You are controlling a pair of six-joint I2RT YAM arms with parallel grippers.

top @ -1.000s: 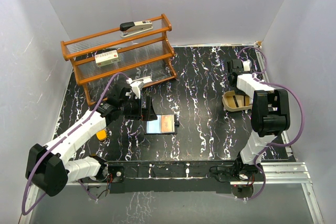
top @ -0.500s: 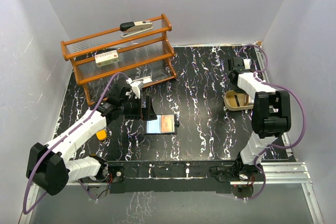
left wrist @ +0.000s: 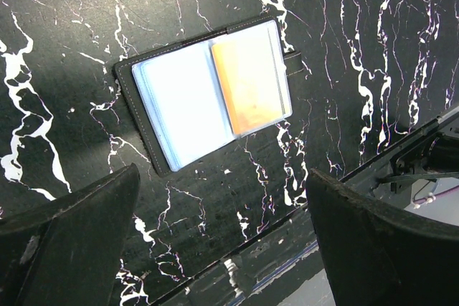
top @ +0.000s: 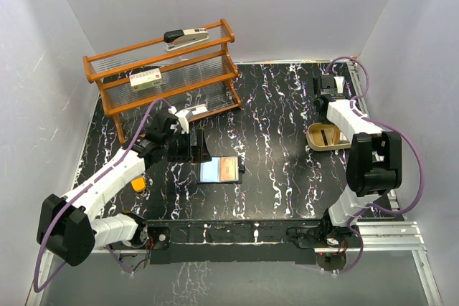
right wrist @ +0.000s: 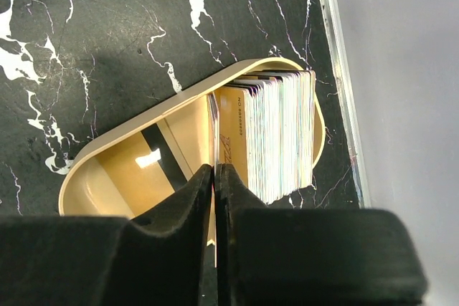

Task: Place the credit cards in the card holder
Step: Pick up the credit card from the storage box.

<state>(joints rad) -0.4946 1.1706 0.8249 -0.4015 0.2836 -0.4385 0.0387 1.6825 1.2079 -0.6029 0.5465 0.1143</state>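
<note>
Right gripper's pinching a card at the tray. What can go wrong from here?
1. The right gripper pinches the front card by its thin edge beside the packed stack in the tray; it may slip or drag neighbours out.
2. The card holder lies loose, the left gripper open above it; insertion may shove it.

A: Surface?

B: Black marble-look table (top: 272, 105), white veins, metal strip along rt edge.

A: What's sitting on it?

B: Far left: wooden rack (top: 172, 80) w/ clear shelves, angled a bit. Stapler (top: 186, 36) on its top tier, white box (top: 145, 79) on the mid one. Near centre: card holder (top: 219, 170), open flat, lining up. Rt side by the edge: tan oval tray (top: 313, 134). Near left: small orange block (top: 138, 185).

A: Any touching?

B: No, all four well apart.
</note>
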